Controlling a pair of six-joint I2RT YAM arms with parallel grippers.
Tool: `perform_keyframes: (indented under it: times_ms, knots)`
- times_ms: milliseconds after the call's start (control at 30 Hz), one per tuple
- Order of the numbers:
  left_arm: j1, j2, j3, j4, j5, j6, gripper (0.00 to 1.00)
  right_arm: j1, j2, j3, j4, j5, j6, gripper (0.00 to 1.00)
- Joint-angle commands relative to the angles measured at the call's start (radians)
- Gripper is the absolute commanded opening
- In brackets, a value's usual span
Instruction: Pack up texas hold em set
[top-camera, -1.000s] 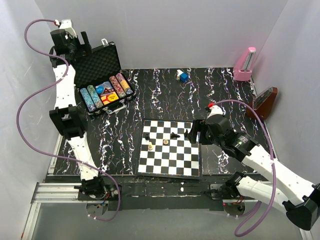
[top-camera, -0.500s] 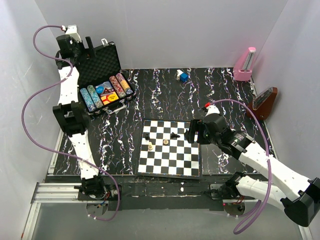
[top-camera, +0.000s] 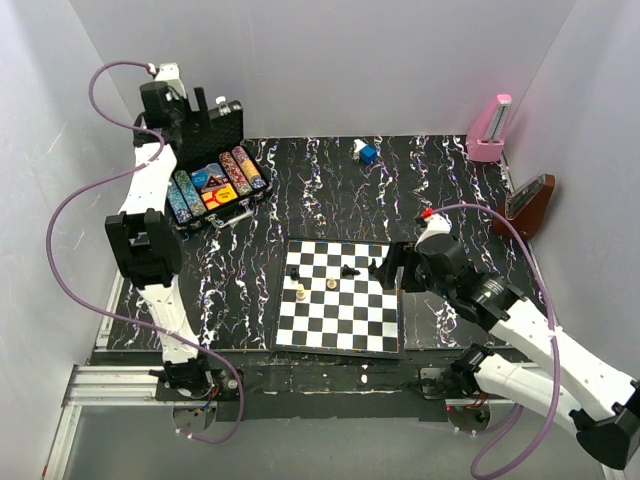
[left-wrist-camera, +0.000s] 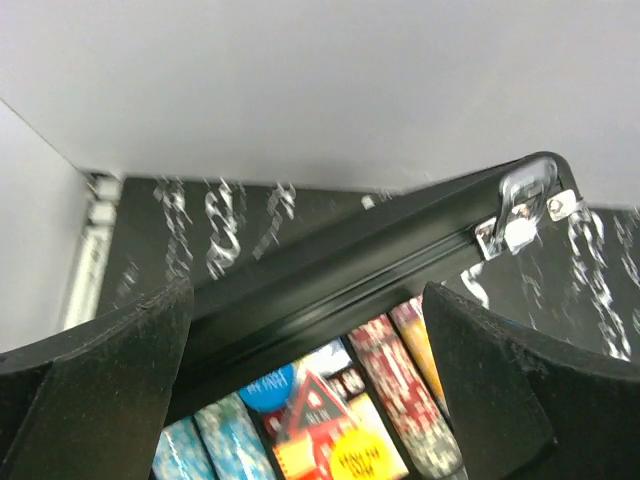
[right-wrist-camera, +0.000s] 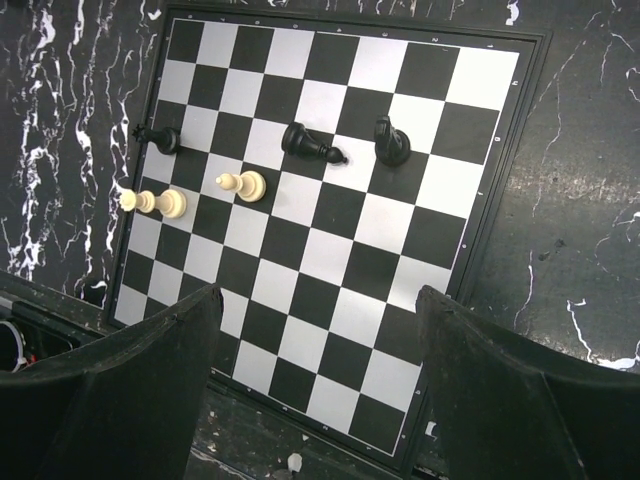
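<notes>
Looking down past the right gripper (right-wrist-camera: 318, 315), its two dark fingers (right-wrist-camera: 110, 390) are spread wide at the bottom corners, nothing between them. Below lies the chessboard (right-wrist-camera: 330, 235), set at a slight angle on the black, white-veined table (right-wrist-camera: 60, 120). Three black pieces (right-wrist-camera: 310, 143) are strung across the far rows, one at the left edge and two close together near the middle. Two white pieces (right-wrist-camera: 240, 185) sit just below them on the left, side by side. Upright or tipped? Hard to tell from this angle.
</notes>
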Motion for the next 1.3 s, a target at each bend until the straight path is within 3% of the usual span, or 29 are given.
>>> perform_keyframes:
  times_ms: [0, 233, 333, 767, 1000, 1133, 1267]
  knots:
    - [-0.068, -0.142, -0.181, -0.098, -0.01, -0.093, 0.98, -0.002, -0.083, -0.041, 0.017, 0.018, 0.015, 0.85]
    - [-0.085, -0.438, -0.433, 0.008, 0.055, -0.171, 0.98, -0.002, -0.179, -0.083, 0.007, 0.034, 0.033, 0.85]
    - [-0.084, -0.504, -0.473, -0.002, 0.044, -0.147, 0.98, -0.002, -0.18, -0.083, 0.008, 0.035, 0.036, 0.85]
    - [-0.085, -0.452, -0.57, -0.157, 0.003, -0.088, 0.98, -0.002, -0.119, -0.034, -0.006, 0.035, 0.027, 0.84]
    - [-0.084, -0.432, -0.569, -0.199, -0.047, -0.061, 0.97, -0.002, 0.039, 0.074, 0.011, 0.003, 0.009, 0.82]
    - [-0.085, -0.343, -0.51, -0.217, -0.027, -0.058, 0.86, -0.002, 0.165, 0.161, 0.06, -0.055, -0.025, 0.82]
    - [-0.085, -0.271, -0.461, -0.237, -0.03, -0.058, 0.74, -0.002, 0.335, 0.294, 0.082, -0.138, -0.054, 0.72]
